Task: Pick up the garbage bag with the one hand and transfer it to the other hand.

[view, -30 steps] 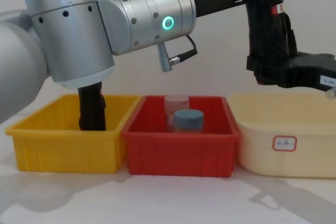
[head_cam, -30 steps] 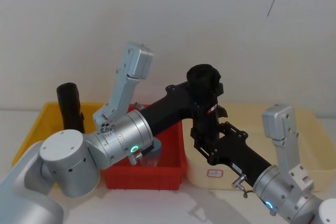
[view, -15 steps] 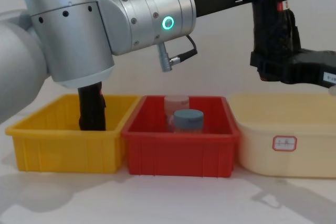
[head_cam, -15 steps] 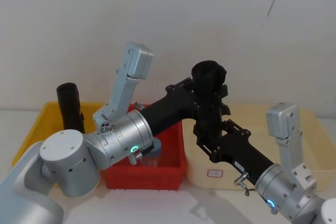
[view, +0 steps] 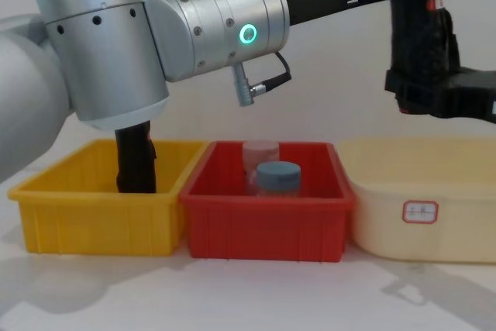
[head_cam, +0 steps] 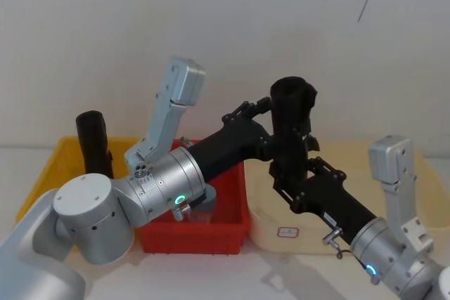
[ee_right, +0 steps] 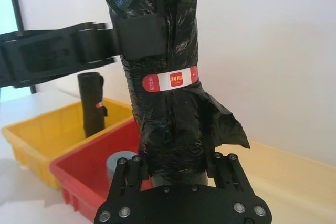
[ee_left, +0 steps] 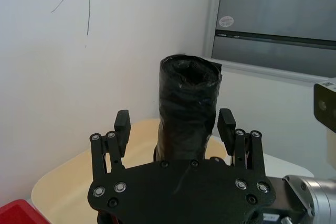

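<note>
Head view has the garbage bag (head_cam: 291,114) upright in mid-air above the cream bin (head_cam: 264,235), its lower end clamped in the right claw (ee_right: 176,161); the left claw (ee_left: 174,121) gapes around it. Top-heavy, it might tilt and snag there.

The garbage bag (head_cam: 292,112) stood upright above the right gripper (head_cam: 290,158), which clasped its lower end. The left gripper (head_cam: 261,112) sat just beside the bag.

garbage bag (head_cam: 293,107) and right claw (head_cam: 287,163) shifted rightward, slightly higher
</note>
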